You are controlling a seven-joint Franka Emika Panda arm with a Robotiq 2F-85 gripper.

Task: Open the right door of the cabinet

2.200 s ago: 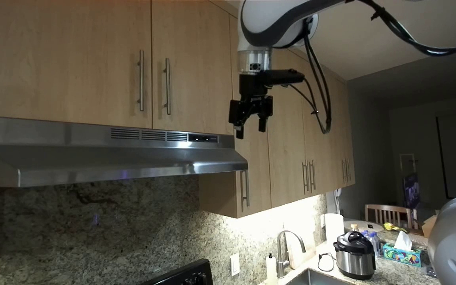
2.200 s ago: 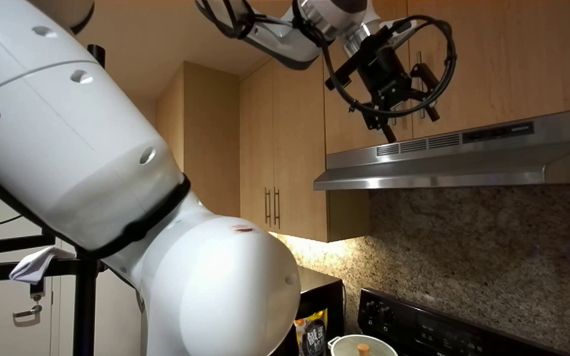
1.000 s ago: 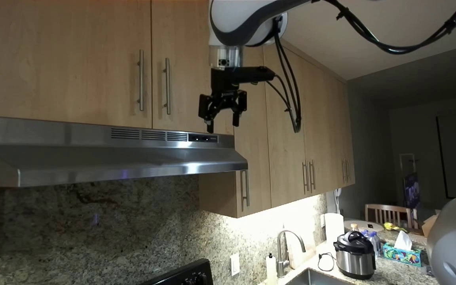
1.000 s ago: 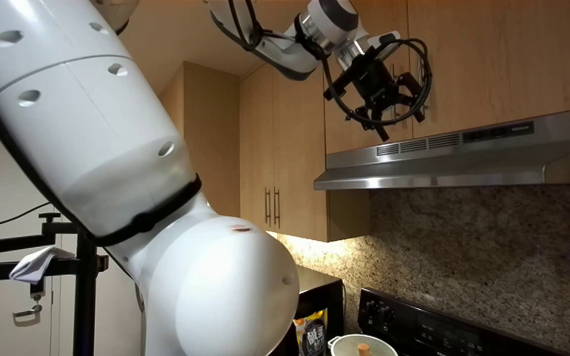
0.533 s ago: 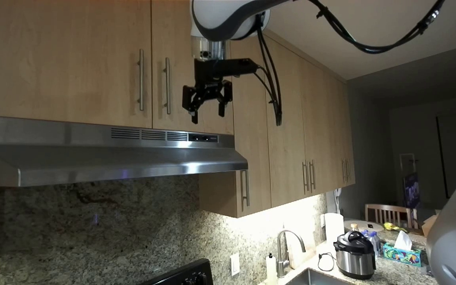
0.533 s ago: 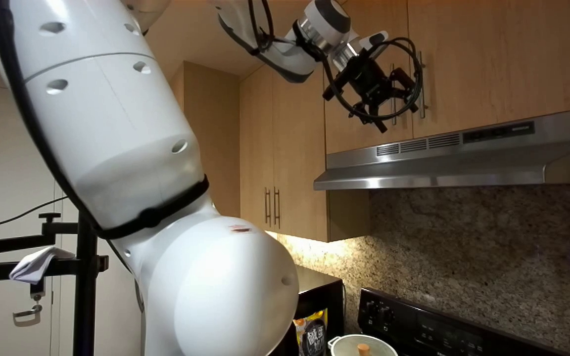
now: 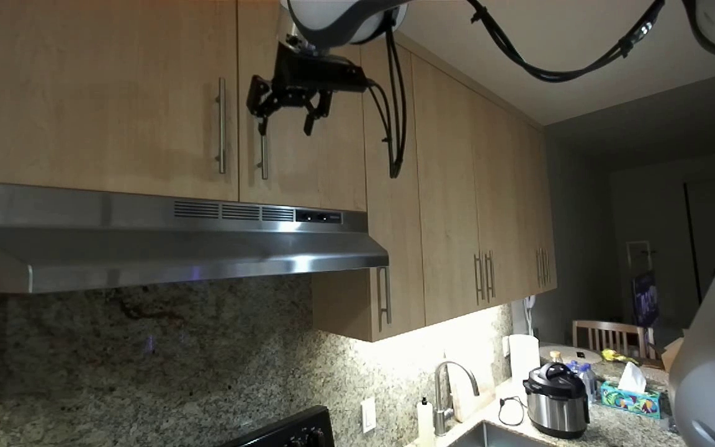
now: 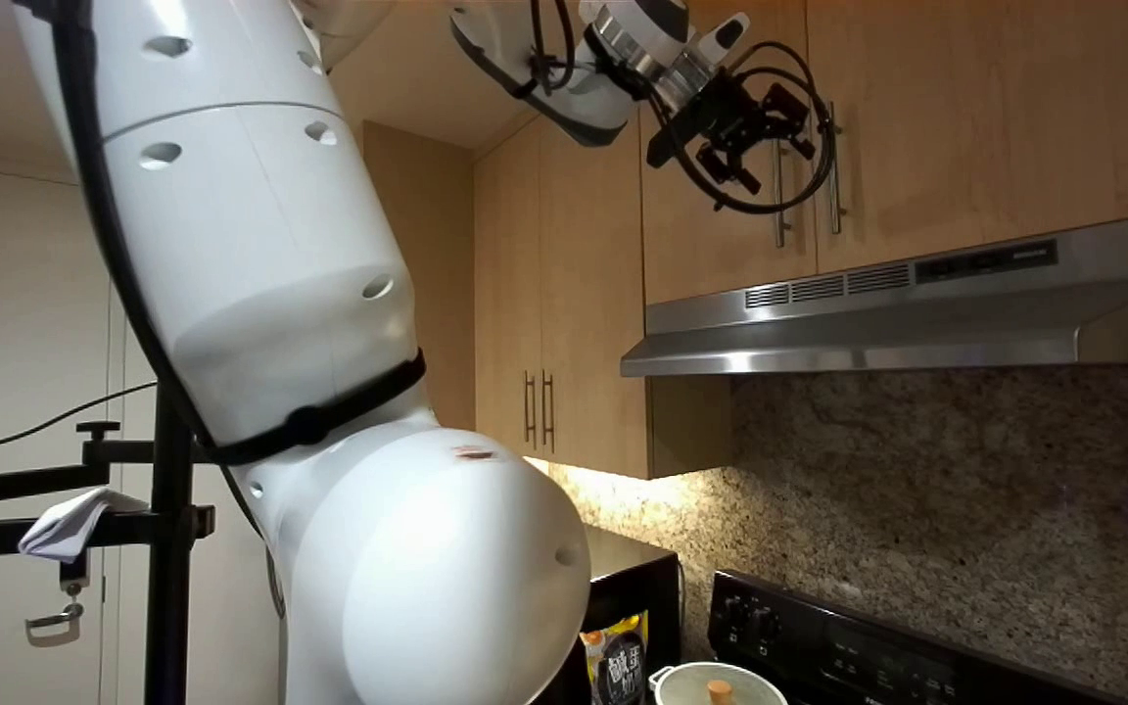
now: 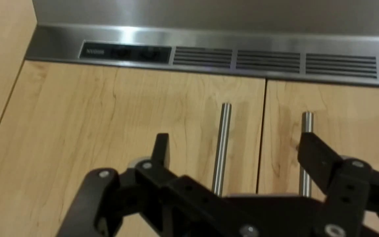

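The cabinet (image 7: 103,93) is light wood with two shut doors. Its right door (image 7: 339,167) is flat; it also shows in an exterior view (image 8: 995,117) and, upside down, in the wrist view (image 9: 110,108). The right door's metal bar handle (image 7: 264,158) is partly hidden by my gripper in that view; it also shows in an exterior view (image 8: 835,196). My gripper (image 7: 285,129) is open and empty, tilted in front of the doors. In the wrist view the right door's handle (image 9: 221,148) appears between the spread fingers (image 9: 234,141), with no contact visible.
The left door's handle (image 9: 307,121) shows behind a finger in the wrist view. A steel range hood (image 7: 177,248) lies just below the doors. Taller cabinets (image 7: 450,186) stand to the right. A pot (image 8: 719,685) and stove panel (image 8: 877,646) are below.
In an exterior view my gripper has moved left and up, from beside the right door to its handle. It has tilted from pointing down toward the doors. The fingers stay open.
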